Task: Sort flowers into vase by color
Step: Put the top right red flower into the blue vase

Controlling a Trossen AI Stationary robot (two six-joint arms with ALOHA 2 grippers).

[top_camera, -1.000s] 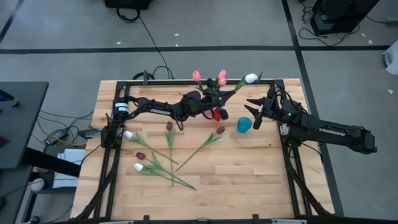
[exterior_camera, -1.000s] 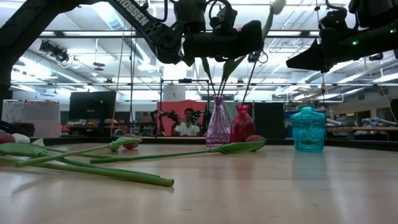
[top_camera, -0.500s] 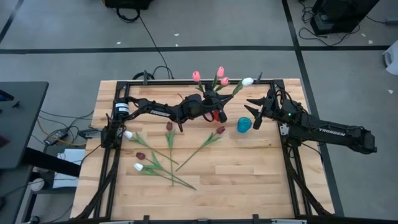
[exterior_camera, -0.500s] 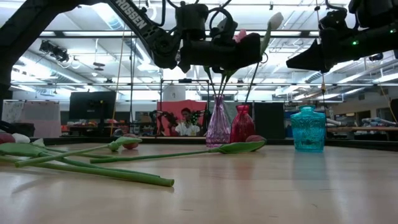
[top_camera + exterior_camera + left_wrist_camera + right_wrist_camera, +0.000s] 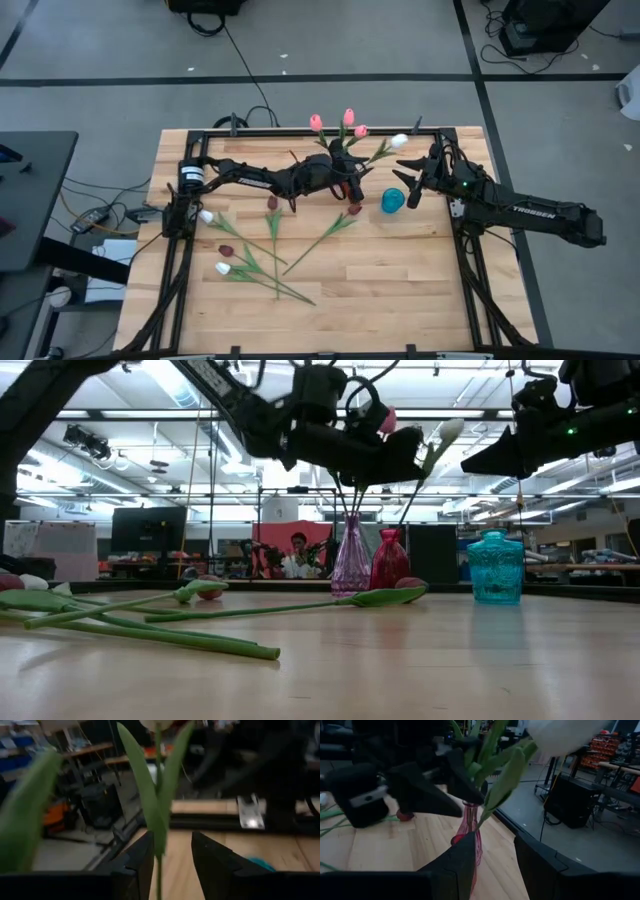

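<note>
Two fingers apart at the left gripper [image 5: 171, 836], with the thin green stem of the white tulip [image 5: 158, 820] loose in the gap, nearer one finger and pinched by neither: let go, by the look of it. Hangs over the far side of the table [image 5: 400, 290], just above the purple vase [image 5: 351, 565] and the red vase [image 5: 389, 560]. Hard to say which neck takes the white stem; probably the red one. Leans far out toward the right gripper [image 5: 410, 182], head well off the vertical. Beside it, in the same cluster, three pink tulips [image 5: 348, 117]. At the right gripper, near the teal vase [image 5: 495, 568]: fingers apart, holding nothing, waiting. Flat on the boards, one maroon head close by the red vase and the rest farther off, five loose flowers [image 5: 272, 203], two white and three maroon.

Likely trouble on the pull-back:
- Could snag a leaf or the stem on a finger and drag the tulip out again.
- Could nudge a narrow vase over, given the crowding.
- Could see the tulip topple out, given so steep a lean.
- Could brush the right gripper nearby.
</note>
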